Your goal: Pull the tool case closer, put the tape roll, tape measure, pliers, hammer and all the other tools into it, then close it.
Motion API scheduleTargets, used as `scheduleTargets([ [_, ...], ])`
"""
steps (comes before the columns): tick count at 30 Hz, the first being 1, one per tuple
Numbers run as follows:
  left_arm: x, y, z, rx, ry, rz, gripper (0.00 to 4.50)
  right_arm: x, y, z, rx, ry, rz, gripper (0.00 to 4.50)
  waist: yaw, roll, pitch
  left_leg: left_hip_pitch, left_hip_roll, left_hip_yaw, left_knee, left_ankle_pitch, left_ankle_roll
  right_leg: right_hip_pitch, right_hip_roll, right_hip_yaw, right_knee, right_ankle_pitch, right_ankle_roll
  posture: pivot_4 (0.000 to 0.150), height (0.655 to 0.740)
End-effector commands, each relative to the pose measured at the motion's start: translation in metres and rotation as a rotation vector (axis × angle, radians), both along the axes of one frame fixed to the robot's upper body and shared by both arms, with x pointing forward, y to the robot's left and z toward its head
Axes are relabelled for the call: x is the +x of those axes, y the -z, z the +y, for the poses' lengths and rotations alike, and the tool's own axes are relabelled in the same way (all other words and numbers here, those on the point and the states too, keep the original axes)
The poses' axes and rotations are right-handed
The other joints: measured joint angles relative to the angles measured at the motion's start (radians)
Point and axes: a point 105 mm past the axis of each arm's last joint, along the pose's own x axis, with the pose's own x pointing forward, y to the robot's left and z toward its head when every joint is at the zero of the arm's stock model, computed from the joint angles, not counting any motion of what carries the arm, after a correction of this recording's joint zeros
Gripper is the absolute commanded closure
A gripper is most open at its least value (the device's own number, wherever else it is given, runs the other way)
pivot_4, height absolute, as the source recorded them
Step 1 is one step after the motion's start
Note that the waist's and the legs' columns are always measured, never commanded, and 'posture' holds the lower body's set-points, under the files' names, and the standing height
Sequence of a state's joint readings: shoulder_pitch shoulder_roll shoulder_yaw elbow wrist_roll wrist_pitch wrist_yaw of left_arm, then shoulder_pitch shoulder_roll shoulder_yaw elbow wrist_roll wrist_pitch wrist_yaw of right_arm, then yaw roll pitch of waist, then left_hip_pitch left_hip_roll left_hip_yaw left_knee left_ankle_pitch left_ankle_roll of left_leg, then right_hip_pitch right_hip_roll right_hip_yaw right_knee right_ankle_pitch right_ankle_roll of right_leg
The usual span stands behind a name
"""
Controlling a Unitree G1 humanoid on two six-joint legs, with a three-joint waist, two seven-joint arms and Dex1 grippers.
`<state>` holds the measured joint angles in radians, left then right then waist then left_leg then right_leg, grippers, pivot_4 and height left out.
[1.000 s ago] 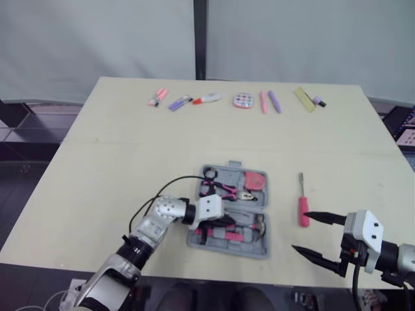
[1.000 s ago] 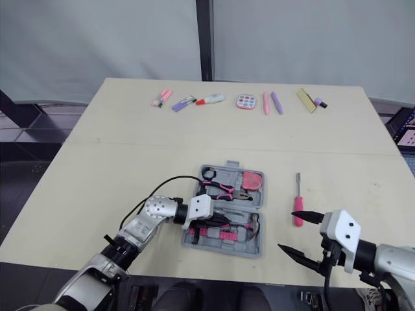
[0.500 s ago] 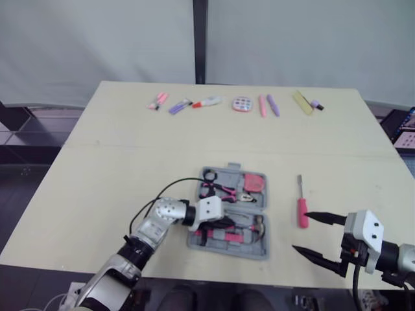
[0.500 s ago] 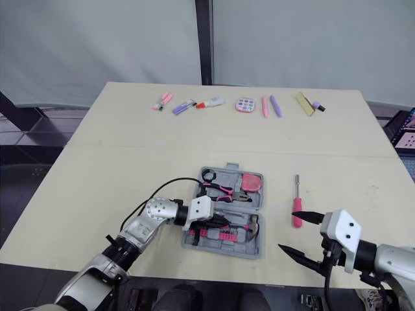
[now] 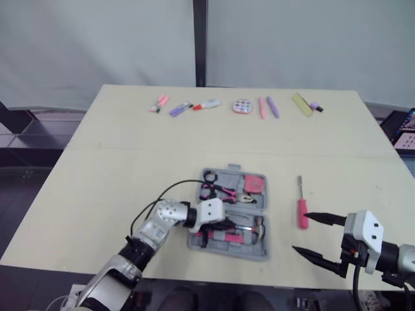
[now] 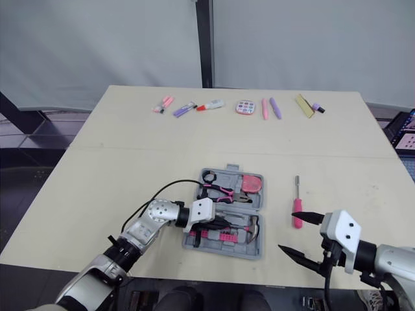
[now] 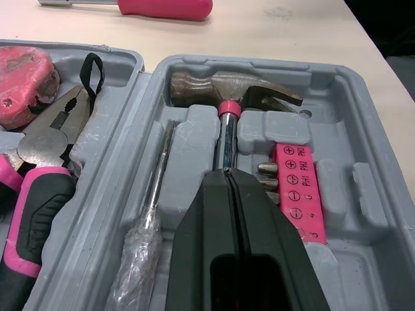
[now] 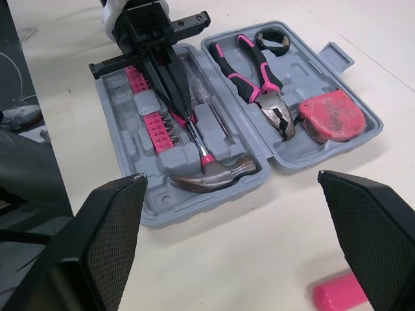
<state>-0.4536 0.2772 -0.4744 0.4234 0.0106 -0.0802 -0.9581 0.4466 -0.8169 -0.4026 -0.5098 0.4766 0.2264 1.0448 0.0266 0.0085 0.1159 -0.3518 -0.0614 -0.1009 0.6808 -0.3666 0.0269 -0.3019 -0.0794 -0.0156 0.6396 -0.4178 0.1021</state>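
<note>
Tool case (image 7: pixel 369 194) lies open and flat on the table (image 5: pixel 117 155).

In the case's far half we see the black tape roll (image 8: pixel 272 40), the pink-and-black pliers (image 8: pixel 256 71) and the pink tape measure (image 8: pixel 331 120), each in its own recess.

In the case's near half the hammer (image 7: pixel 227 91) lies in its slot. A clear-handled screwdriver (image 7: pixel 152 214) sits just beside its shaft on one side and a pink bit holder (image 7: pixel 295 188) on the other.

The left gripper (image 7: pixel 227 175) is inside the case's near half. Its two fingers are pressed together, with only a thin seam between them. The tips sit right over the hammer's shaft, below the head. We cannot tell whether they touch the shaft.

The right gripper (image 5: pixel 300 231) hovers off the case's right side with its fingers spread wide and nothing between them.

A pink-handled screwdriver (image 5: pixel 303 212) lies on the table just right of the case, outside it. One right fingertip is near its handle end.

Pens and markers (image 5: pixel 207 103) lie in a row well beyond the case's far side.
</note>
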Motion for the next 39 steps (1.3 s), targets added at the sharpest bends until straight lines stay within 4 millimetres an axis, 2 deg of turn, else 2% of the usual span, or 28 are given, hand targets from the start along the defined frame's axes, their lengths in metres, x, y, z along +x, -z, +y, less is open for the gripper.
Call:
scheduleTargets([
  [1, -0.01, 0.034, 0.021, 0.068, -0.082, 0.144, 4.48, 0.0, -0.01, 0.003, -0.002, -0.025, -0.038, 0.0, 0.0, 0.0, 0.0, 0.0, 0.0, 0.0, 0.0, 0.0, 0.0, 0.0, 0.0, 0.0, -0.001, 0.0, 0.0, 0.15, 0.7134],
  [6, 0.007, -0.012, 0.019, -0.093, -0.113, 0.054, 4.48, 0.004, -0.008, 0.006, 0.006, -0.031, -0.042, 0.0, -0.004, -0.001, 0.005, -0.003, 0.002, 0.001, 0.0, 0.0, 0.0, -0.002, 0.002, 0.0, -0.002, 0.0, 0.0, 0.15, 0.7134],
  [9, 0.016, -0.047, 0.021, -0.185, -0.134, -0.008, 4.48, 0.006, -0.007, 0.007, 0.011, -0.036, -0.044, 0.0, -0.003, 0.0, 0.015, -0.003, 0.003, 0.002, 0.0, 0.0, -0.001, -0.003, 0.002, 0.0, -0.003, 0.0, 0.0, 0.15, 0.7134],
  [12, 0.024, -0.079, 0.033, -0.239, -0.181, -0.062, 4.48, 0.009, -0.007, 0.007, 0.013, -0.04, -0.046, 0.0, -0.002, 0.002, 0.021, -0.006, 0.003, 0.001, 0.001, 0.0, -0.001, -0.006, 0.002, 0.0, -0.002, 0.0, 0.0, 0.15, 0.7134],
  [14, 0.03, -0.098, 0.053, -0.276, -0.242, -0.1, 4.48, 0.011, -0.007, 0.007, 0.016, -0.041, -0.049, 0.0, 0.002, 0.003, 0.023, -0.007, 0.002, 0.001, 0.001, 0.0, -0.001, -0.006, 0.001, 0.0, -0.002, 0.0, 0.0, 0.15, 0.7134],
  [18, 0.017, -0.109, 0.093, -0.251, -0.297, -0.13, 4.48, 0.01, -0.005, 0.01, 0.02, -0.044, -0.047, 0.0, -0.006, 0.005, 0.028, -0.007, 0.002, 0.0, 0.0, 0.0, -0.001, -0.006, 0.001, -0.001, -0.002, 0.0, 0.0, 0.15, 0.7134],
  [22, -0.006, -0.104, 0.125, -0.195, -0.342, -0.119, 4.48, 0.003, 0.0, 0.014, 0.033, -0.05, -0.022, 0.0, -0.004, 0.005, 0.03, -0.007, 0.002, 0.001, 0.0, 0.0, -0.001, -0.006, 0.001, -0.001, -0.003, 0.0, 0.0, 0.15, 0.7134],
  [25, -0.034, -0.094, 0.147, -0.145, -0.372, -0.081, 3.72, -0.001, 0.006, 0.019, 0.048, -0.052, -0.004, 0.0, -0.004, 0.006, 0.031, -0.007, 0.002, 0.0, 0.0, 0.0, -0.001, -0.006, 0.0, 0.0, -0.003, 0.0, 0.0, 0.15, 0.7134],
  [28, -0.052, -0.089, 0.157, -0.13, -0.398, -0.054, 2.38, -0.003, 0.011, 0.023, 0.059, -0.051, 0.007, 0.0, -0.002, 0.007, 0.034, -0.007, 0.002, 0.0, 0.0, 0.0, -0.001, -0.005, 0.0, 0.001, -0.005, 0.0, 0.0, 0.15, 0.7134],
  [33, -0.073, -0.083, 0.167, -0.139, -0.431, -0.019, 0.02, -0.003, 0.017, 0.026, 0.069, -0.052, 0.019, 0.0, -0.002, 0.008, 0.037, -0.007, 0.002, 0.0, 0.0, 0.0, -0.001, -0.003, 0.0, 0.002, -0.013, 0.0, 0.0, 0.15, 0.7134],
  [39, -0.083, -0.074, 0.176, -0.128, -0.456, -0.023, 0.02, -0.001, 0.018, 0.027, 0.071, -0.055, 0.023, 0.0, -0.003, 0.01, 0.04, -0.007, 0.003, 0.0, -0.001, 0.0, -0.001, -0.004, 0.0, 0.001, -0.013, 0.0, 0.0, 0.15, 0.7134],
])
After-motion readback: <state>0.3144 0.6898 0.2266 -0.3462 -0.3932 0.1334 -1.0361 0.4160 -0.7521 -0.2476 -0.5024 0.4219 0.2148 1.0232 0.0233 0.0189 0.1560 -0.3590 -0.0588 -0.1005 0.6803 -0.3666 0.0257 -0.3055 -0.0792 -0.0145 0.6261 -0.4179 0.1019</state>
